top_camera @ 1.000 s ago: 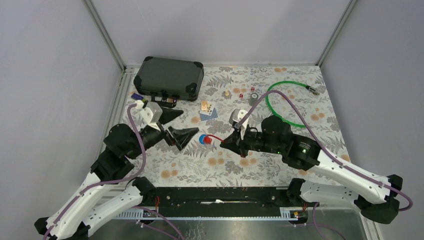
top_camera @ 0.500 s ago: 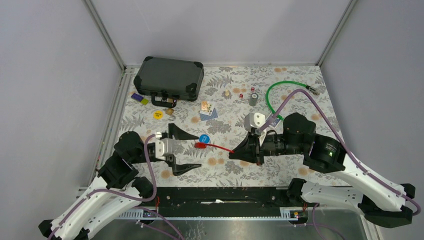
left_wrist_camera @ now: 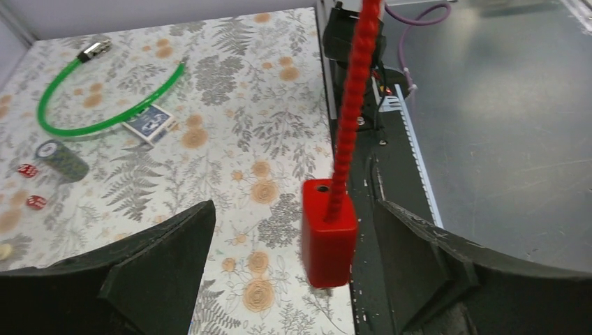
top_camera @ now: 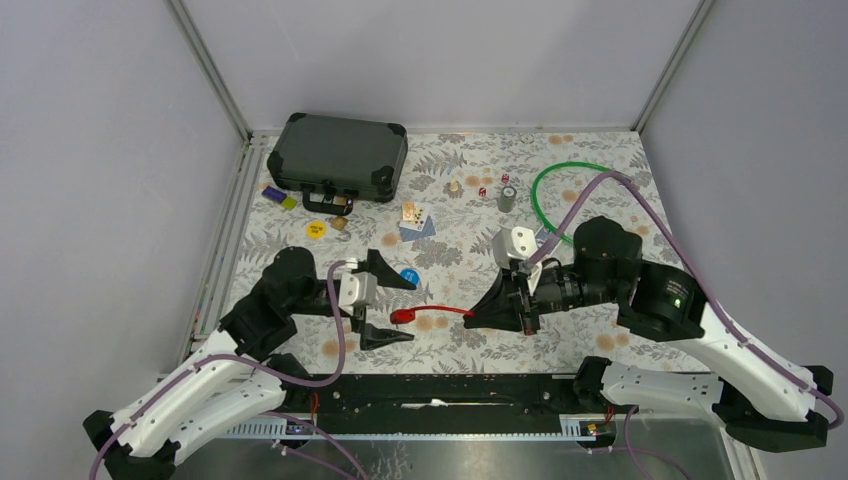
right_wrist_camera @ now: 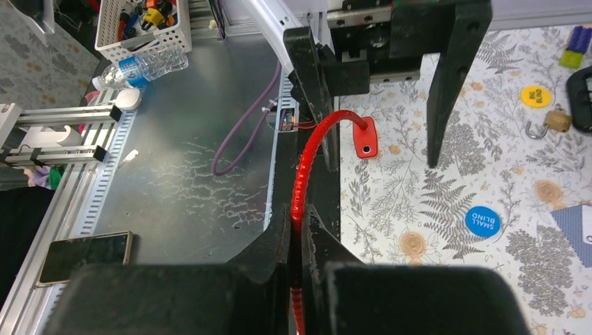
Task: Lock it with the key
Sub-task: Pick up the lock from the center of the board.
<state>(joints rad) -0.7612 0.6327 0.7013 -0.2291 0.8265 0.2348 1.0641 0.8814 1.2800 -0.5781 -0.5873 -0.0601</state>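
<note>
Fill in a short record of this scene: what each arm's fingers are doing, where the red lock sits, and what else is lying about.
Right fingers: shut on the red cable
Left fingers: open, one on each side of the red lock body, gaps on both sides
Lock body: at the cable's free end, hole showing
Elsewhere: dark case, green cable, blue disc, brass padlock
Key: none made out

Arms (top_camera: 190, 390) white-shelled, black joints — purple cable (top_camera: 343, 300) along each; black wedge fingers (left_wrist_camera: 160, 258), white wrist-camera blocks (top_camera: 357, 290).
</note>
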